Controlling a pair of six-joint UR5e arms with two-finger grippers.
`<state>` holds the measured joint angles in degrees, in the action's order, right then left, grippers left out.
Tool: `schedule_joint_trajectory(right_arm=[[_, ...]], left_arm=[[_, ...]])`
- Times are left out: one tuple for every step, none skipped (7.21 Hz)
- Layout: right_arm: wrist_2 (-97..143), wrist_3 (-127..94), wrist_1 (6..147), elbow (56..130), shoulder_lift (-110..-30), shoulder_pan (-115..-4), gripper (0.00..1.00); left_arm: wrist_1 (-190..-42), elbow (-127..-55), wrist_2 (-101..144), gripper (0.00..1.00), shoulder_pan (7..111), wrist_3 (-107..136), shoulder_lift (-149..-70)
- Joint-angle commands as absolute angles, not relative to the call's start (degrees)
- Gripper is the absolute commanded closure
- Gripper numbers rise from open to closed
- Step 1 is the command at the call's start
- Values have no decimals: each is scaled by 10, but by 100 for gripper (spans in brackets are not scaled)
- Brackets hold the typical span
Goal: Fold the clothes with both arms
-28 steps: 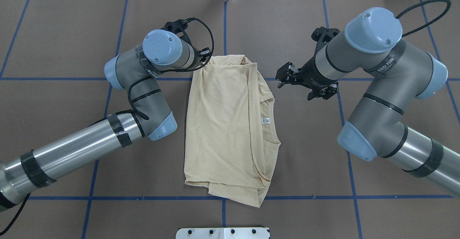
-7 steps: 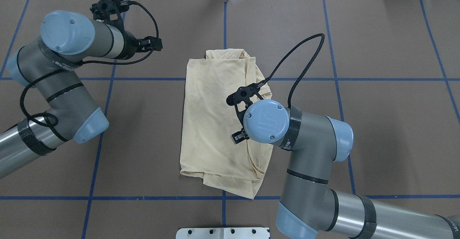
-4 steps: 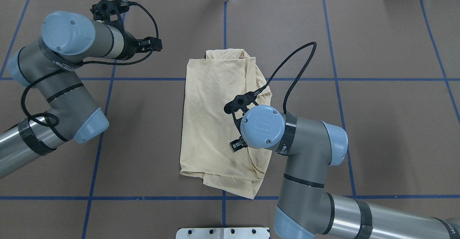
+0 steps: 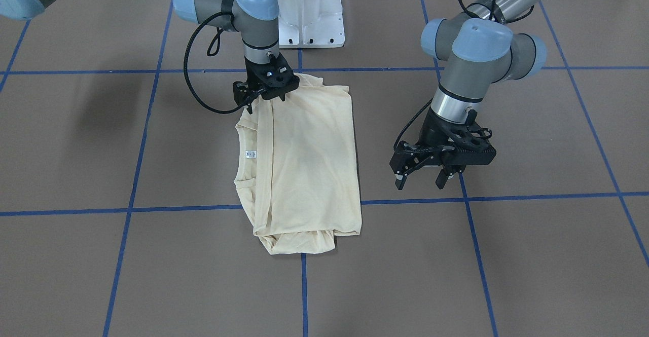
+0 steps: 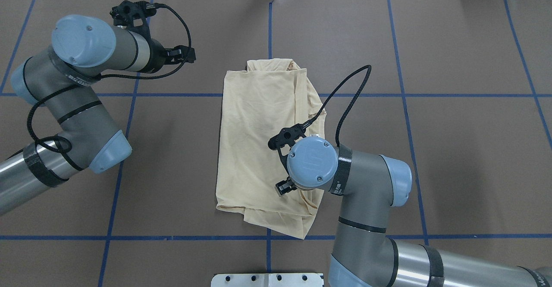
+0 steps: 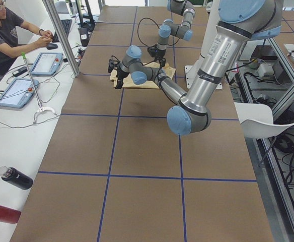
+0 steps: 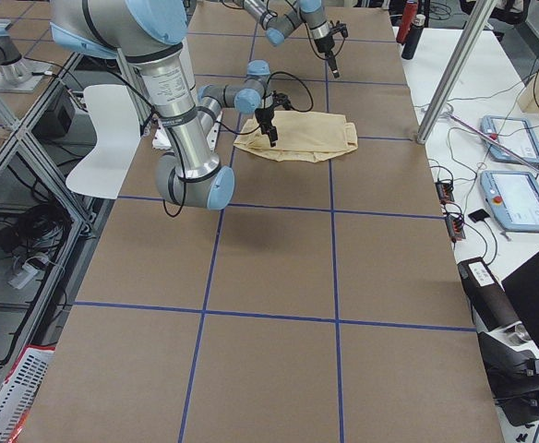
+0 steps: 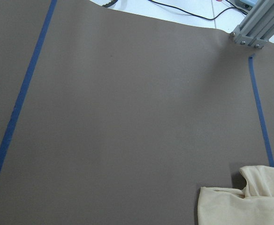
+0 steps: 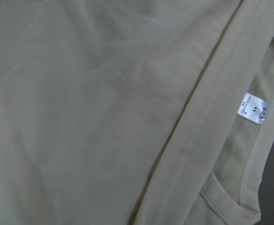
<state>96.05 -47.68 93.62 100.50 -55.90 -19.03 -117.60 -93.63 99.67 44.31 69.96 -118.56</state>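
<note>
The pale cream shirt (image 5: 263,149) lies folded into a long rectangle at the table's middle, plain side up, its collar and white neck tag (image 4: 248,154) showing along one long edge. My right gripper (image 4: 264,103) stands open and low over the shirt's end nearest the robot base, fingers pointing down at the fabric. In the overhead view its wrist cap hides it. The right wrist view is filled by the shirt (image 9: 104,108) and the tag (image 9: 252,110). My left gripper (image 4: 420,181) hangs open and empty above bare table, well to the side of the shirt (image 4: 304,159).
The white pedestal base (image 4: 307,7) stands at the robot's edge of the table. Blue tape lines (image 5: 269,237) grid the brown table cover. A seated person (image 6: 6,35), tablets and bottles (image 6: 13,177) are on the side bench beyond the far edge.
My left arm has withdrawn from the shirt's far corner out to the side. My right arm came over the shirt and is sliding along its collar edge toward the robot base.
</note>
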Motion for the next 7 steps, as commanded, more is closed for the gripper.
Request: schedule_joint_trajectory(right_arm=[[966,-477,940,1004,-567,-187,0],[972,-478,940,1005,-573,-187,0],[973,-479,940,1005,-575,-187,0],[977,-479,941,1005,-576,-187,0],[983,-479,941,1004,-575,-187,0],[986,-479,941,1005,-577,-186,0],[986,-479,942,1004,-578,-184,0]], left_arm=[[-1176,-936,997,0,443,700,-1186],[-1176,-936,997,0,442,701,-1186],[-1177,-933,997,0,442,703,-1187],[-1178,-932,997,0,442,704,-1187],[-1179,-928,997,0,442,704,-1187],[-1179,-928,997,0,442,704,-1187],[-1179,-928,997,0,442,704,-1187]])
